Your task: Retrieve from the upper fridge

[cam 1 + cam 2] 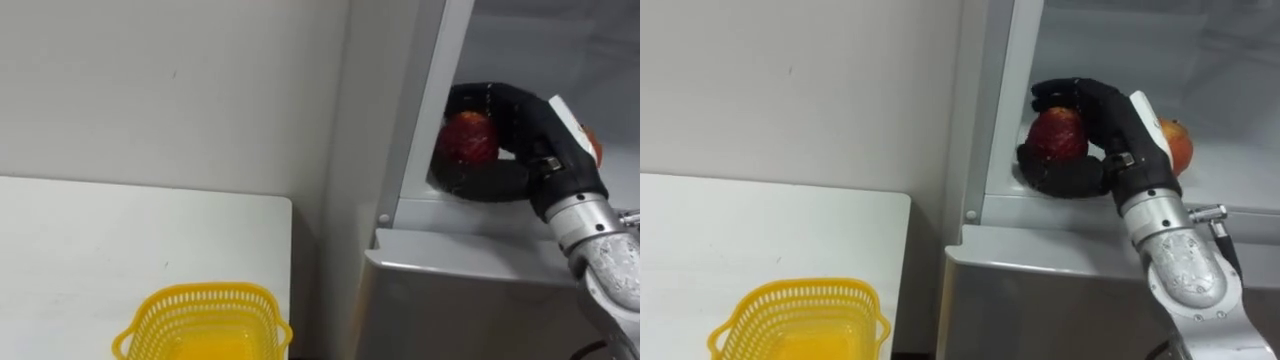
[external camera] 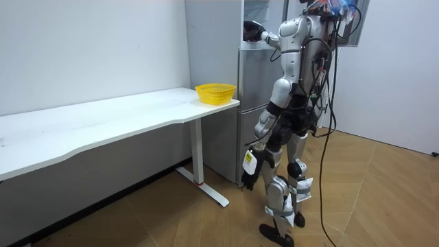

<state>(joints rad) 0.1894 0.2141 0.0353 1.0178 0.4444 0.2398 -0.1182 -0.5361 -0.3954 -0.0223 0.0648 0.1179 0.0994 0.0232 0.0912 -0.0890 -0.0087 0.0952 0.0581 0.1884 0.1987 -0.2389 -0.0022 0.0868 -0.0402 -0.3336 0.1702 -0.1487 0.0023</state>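
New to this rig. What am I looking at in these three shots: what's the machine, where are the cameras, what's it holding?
It is a two-legged humanoid robot with two arms and five-fingered hands. Two pictures come from the stereo camera in its head, left eye and right eye, looking at the work. The third comes from a camera standing in the room. It shows the whole robot standing at the fridge, next to a white table. In the eye views its right hand reaches into the open upper fridge compartment, fingers curled round a red apple. A second apple sits just behind the hand. A yellow basket stands on the table's corner nearest the fridge. The left hand hangs at the robot's side in the room view.
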